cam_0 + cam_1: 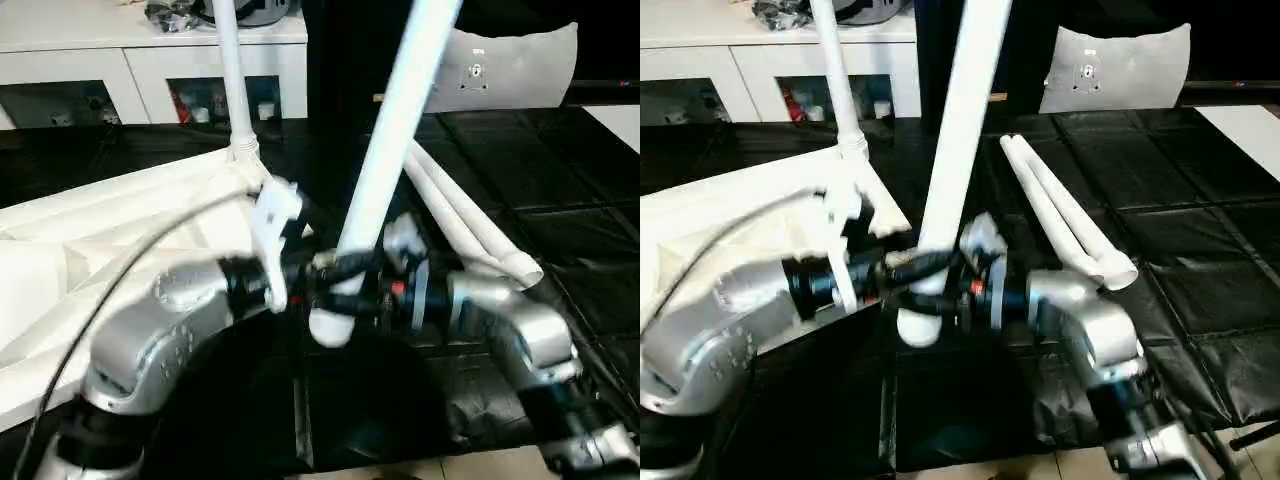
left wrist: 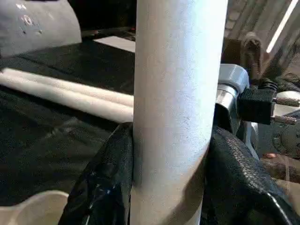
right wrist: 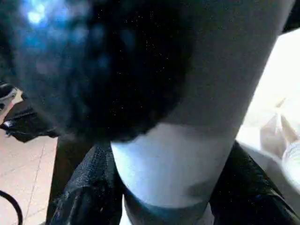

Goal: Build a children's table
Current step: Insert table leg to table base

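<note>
Jaws of both grippers are clamped on one white tube leg, which stands tilted, its rounded lower end hanging just above the black tabletop. The left gripper pinches the leg from the robot's left, its black fingers pressed against either side of the tube. The right gripper holds the same leg from the opposite side, close to the lower end, so the two grippers meet around it. Behind them the upturned white table top lies on the left, reaching toward the tabletop's back edge, with one leg already upright in a corner socket. Two spare legs lie side by side on the right, with bare black cover beyond them.
</note>
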You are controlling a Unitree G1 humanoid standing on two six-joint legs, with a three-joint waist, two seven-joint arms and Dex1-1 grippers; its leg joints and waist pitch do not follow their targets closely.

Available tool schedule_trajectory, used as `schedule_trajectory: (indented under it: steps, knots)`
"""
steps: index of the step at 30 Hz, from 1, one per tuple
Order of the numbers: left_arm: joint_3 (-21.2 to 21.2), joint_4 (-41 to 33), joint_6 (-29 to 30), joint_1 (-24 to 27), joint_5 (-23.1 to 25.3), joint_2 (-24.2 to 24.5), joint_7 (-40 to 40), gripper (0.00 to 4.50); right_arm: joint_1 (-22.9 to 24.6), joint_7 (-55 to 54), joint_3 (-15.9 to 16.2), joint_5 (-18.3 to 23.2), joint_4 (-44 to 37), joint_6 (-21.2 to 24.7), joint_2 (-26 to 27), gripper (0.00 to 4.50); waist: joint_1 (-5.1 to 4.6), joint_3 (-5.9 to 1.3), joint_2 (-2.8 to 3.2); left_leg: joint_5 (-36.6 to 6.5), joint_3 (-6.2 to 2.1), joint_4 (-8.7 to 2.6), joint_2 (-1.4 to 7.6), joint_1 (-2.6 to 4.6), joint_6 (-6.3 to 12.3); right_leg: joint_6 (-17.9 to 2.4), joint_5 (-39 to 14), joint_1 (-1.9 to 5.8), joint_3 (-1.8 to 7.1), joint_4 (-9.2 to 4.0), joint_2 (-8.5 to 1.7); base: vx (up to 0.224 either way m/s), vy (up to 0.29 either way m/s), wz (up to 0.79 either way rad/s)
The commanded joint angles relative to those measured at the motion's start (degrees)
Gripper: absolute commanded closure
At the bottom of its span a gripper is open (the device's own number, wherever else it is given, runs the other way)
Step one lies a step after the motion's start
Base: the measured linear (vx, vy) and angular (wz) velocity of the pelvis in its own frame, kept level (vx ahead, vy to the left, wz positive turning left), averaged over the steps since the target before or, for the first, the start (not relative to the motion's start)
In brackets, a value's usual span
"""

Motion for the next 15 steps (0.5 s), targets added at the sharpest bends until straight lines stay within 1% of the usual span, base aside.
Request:
schedule_trajectory:
  steps: [1, 2, 3, 4, 5, 6, 7, 8, 10, 11, 12, 13, 15]
  knots:
    - [-0.4, 0.8, -3.1, 3.1, -2.5, -1.2, -5.4, 1.90, 1.4, -2.6, -1.9, -0.5, -1.4, -1.1, -0.7, 2.57, 0.08, -4.10, -0.23, -13.0, -1.54, -4.02, 3.05, 1.73, -1.47, -10.1, -13.1, 1.54, 2.31, -4.96, -5.23, 0.000, 0.000, 0.00]
    - [-0.6, 1.4, -3.8, 4.2, -2.5, -1.5, -5.8, 1.90, 2.2, -3.0, -1.8, -0.6, -2.0, -1.2, -0.6, 2.57, 0.00, -4.06, -0.51, -13.2, -1.57, -4.13, 3.13, 1.69, -1.47, -9.9, -13.6, 1.61, 2.33, -4.93, -5.32, 0.000, 0.000, 0.00]
    - [-0.8, 1.7, -4.1, 4.8, -2.5, -1.7, -6.1, 1.90, 2.8, -3.3, -1.7, -0.7, -2.4, -1.2, -0.6, 2.57, 0.02, -4.12, -0.39, -13.7, -1.56, -4.16, 3.13, 1.81, -1.58, -9.6, -14.3, 1.43, 2.32, -5.05, -5.28, 0.000, 0.000, 0.00]
    - [-2.1, 2.2, -5.3, 6.0, -1.5, -1.2, -6.8, 1.90, 4.0, -3.6, -1.4, -1.0, -3.3, -1.3, -0.7, 2.57, 0.00, -4.08, -0.38, -14.2, -1.58, -4.24, 3.13, 1.82, -1.63, -9.6, -14.7, 1.40, 2.34, -5.04, -5.26, 0.000, 0.000, 0.00]
    - [-3.2, 2.7, -6.2, 7.3, -0.7, -1.0, -7.4, 1.85, 5.2, -3.8, -1.0, -1.3, -4.1, -1.4, -1.0, 2.57, 0.00, -4.00, 0.00, -15.3, -1.69, -4.33, 3.17, 1.89, -1.75, -9.3, -15.6, 1.24, 2.35, -5.15, -5.19, 0.000, 0.000, 0.00]
    - [-3.9, 3.4, -7.4, 8.3, 0.0, -1.0, -7.7, 1.68, 6.2, -4.0, -0.8, -1.7, -4.6, -1.5, -1.2, 2.57, 0.03, -3.91, -0.12, -16.0, -1.75, -4.46, 3.28, 1.94, -1.79, -8.6, -16.4, 1.19, 2.46, -5.35, -5.24, 0.000, 0.000, 0.00]
    - [-4.5, 4.4, -8.8, 9.5, 0.6, -1.3, -7.9, 1.68, 7.3, -4.3, -0.8, -2.0, -5.1, -1.7, -1.5, 2.57, -0.10, -3.85, -0.16, -16.6, -1.71, -4.51, 3.25, 1.95, -1.98, -8.6, -16.8, 1.16, 2.46, -5.35, -5.22, 0.000, 0.000, 0.00]
    - [-4.6, 4.7, -9.3, 9.8, 0.8, -1.5, -7.9, 1.49, 7.6, -4.4, -0.8, -2.1, -5.2, -1.8, -1.5, 2.57, -0.11, -3.77, -0.18, -17.3, -1.73, -4.58, 3.24, 1.96, -2.09, -8.3, -17.9, 1.12, 2.52, -5.57, -5.27, 0.000, 0.000, 0.00]
    - [-5.1, 5.6, -10.6, 10.5, 1.8, -1.4, -8.3, 1.41, 8.5, -4.6, -1.0, -2.1, -5.8, -1.8, -1.8, 2.57, -0.19, -3.74, -0.18, -18.1, -1.77, -4.62, 3.20, 2.05, -2.43, -8.3, -18.9, 1.07, 2.49, -5.58, -5.27, 0.000, 0.000, 0.00]
    - [-5.2, 5.8, -10.9, 10.5, 2.2, -1.3, -8.7, 1.29, 8.7, -4.7, -1.1, -2.0, -6.1, -1.6, -1.8, 2.57, -0.25, -3.67, -0.10, -19.1, -1.85, -4.68, 3.23, 2.13, -2.63, -8.2, -20.2, 1.00, 2.49, -5.63, -5.33, 0.000, 0.000, 0.00]
    - [-5.2, 5.8, -11.0, 10.5, 2.2, -1.3, -8.8, 1.15, 8.8, -4.8, -1.2, -2.0, -6.2, -1.6, -1.9, 2.57, -0.32, -3.63, -0.19, -19.2, -1.86, -4.72, 3.23, 2.12, -2.67, -8.0, -20.6, 1.00, 2.50, -5.74, -5.37, 0.000, 0.000, 0.00]
    - [-5.1, 5.9, -11.1, 10.6, 2.4, -1.4, -9.0, 1.07, 8.9, -4.9, -1.3, -2.0, -6.4, -1.6, -1.9, 2.57, -0.29, -3.56, -0.23, -19.7, -1.84, -4.68, 3.21, 2.27, -2.76, -7.8, -21.9, 0.85, 2.56, -5.88, -5.40, 0.000, 0.000, 0.00]
    - [-4.5, 6.3, -11.9, 10.6, 2.5, -1.6, -9.9, 0.97, 9.1, -5.2, -1.5, -2.1, -6.4, -1.8, -2.0, 2.57, -0.34, -3.52, -0.20, -20.0, -1.91, -4.66, 3.18, 2.27, -2.87, -7.6, -23.4, 0.80, 2.56, -6.00, -5.49, 0.000, 0.000, 0.00]
